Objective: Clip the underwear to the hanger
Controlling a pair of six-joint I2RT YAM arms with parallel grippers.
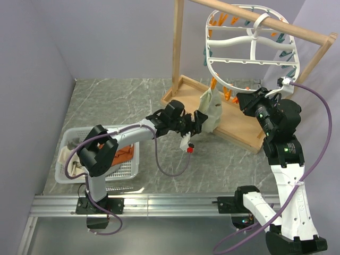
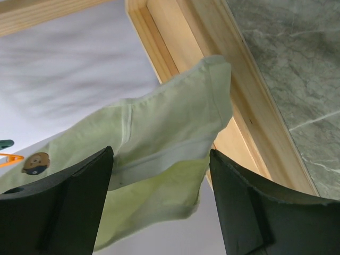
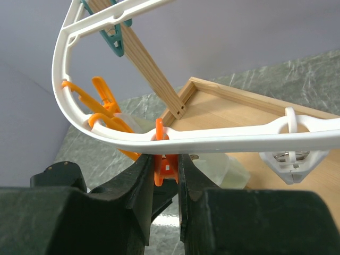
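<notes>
My right hand [image 3: 166, 159] is pinching the orange clothespin [image 3: 164, 169] on the hanger [image 3: 223, 139], left hand [image 2: 160, 159] spread beside the underwear [image 2: 159, 133]; I'd let go only with fabric deep inside.

Cloth underwear [image 2: 170, 133], seemingly glossy plastic hanger [image 3: 223, 139]

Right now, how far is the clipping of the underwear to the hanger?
Done: the underwear is out of the basket and hangs at the hanger rim. In hand: the right gripper squeezes an orange clothespin; the left gripper is open. Left: clipping the other corner; one already hangs from an orange clothespin.
</notes>
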